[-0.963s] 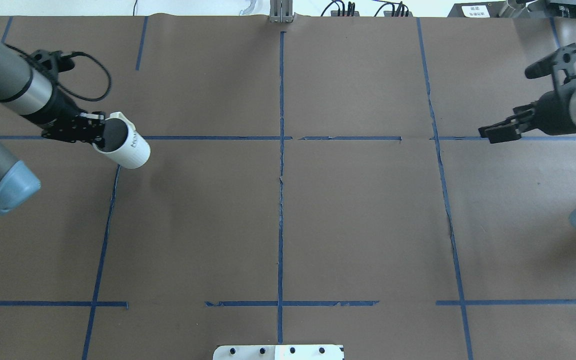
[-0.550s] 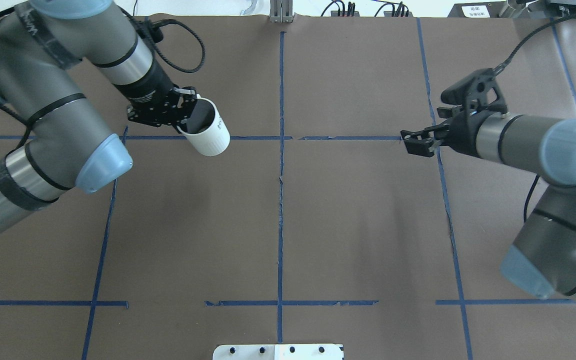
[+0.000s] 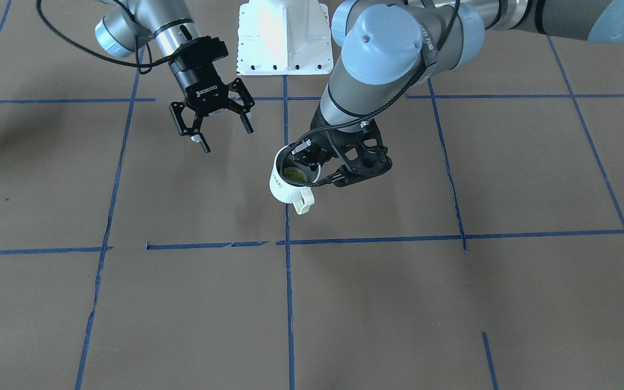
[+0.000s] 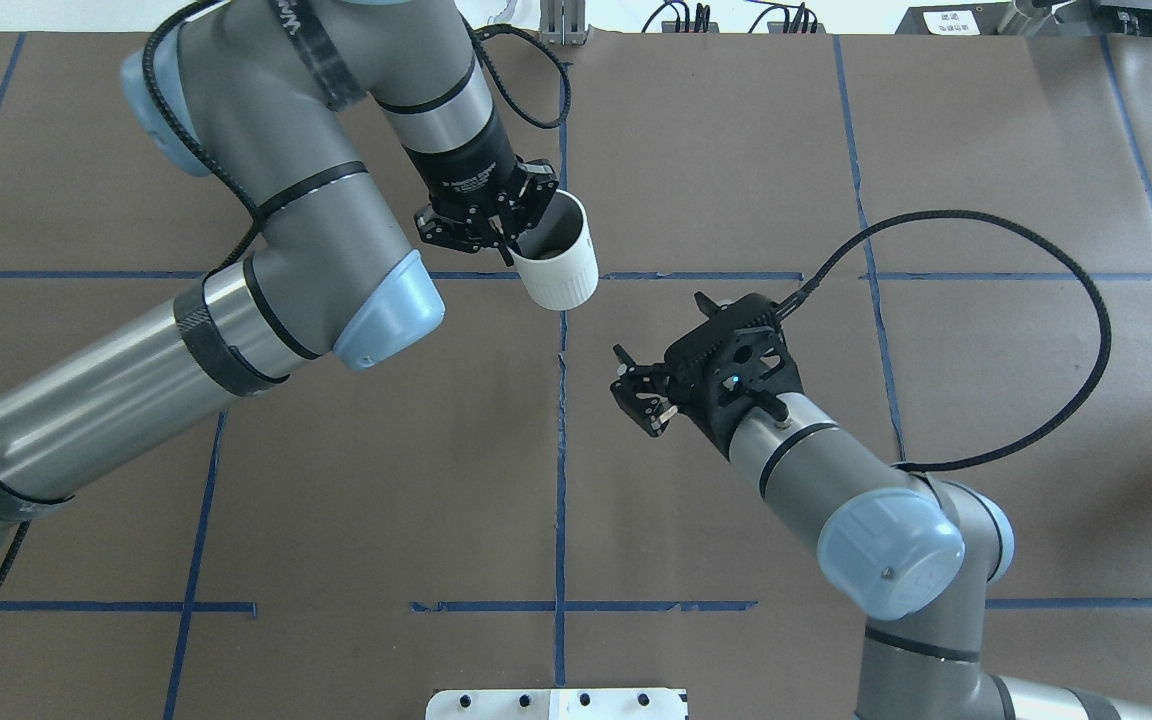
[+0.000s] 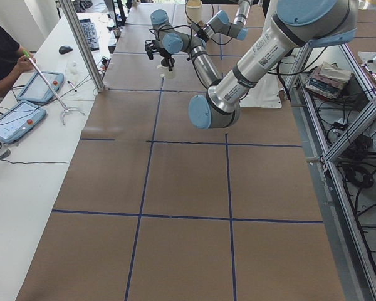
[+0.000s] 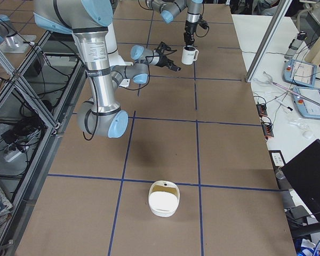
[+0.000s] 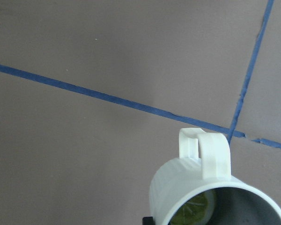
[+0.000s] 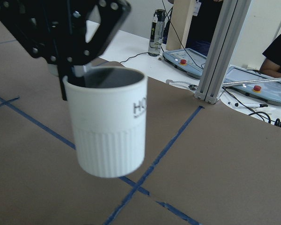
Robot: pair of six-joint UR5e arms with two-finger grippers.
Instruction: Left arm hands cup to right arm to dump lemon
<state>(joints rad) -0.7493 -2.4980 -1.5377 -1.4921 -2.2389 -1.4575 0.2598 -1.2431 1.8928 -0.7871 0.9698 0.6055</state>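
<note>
The white ribbed cup (image 4: 561,262) hangs upright above the table near the centre tape line. My left gripper (image 4: 519,238) is shut on its rim, one finger inside. The cup also shows in the front view (image 3: 286,184), handle toward the operators' side. The yellow-green lemon (image 3: 294,174) lies inside it and also shows in the left wrist view (image 7: 195,211). My right gripper (image 3: 226,138) is open and empty. It is a short way from the cup on the robot's right and points at it (image 4: 638,402). The right wrist view shows the cup (image 8: 107,129) close ahead with its lettering.
The white robot base plate (image 3: 282,38) is at the table's robot-side edge. A white bowl-like container (image 6: 164,198) sits on the table toward the robot's right end. An aluminium post (image 4: 561,25) stands at the far edge. Operators' tablets (image 5: 19,119) lie beyond the table.
Both arms have swung in toward the table's centre. The left gripper carried the cup rightward to the centre line. The right gripper moved left and nearer the robot, facing the cup.
</note>
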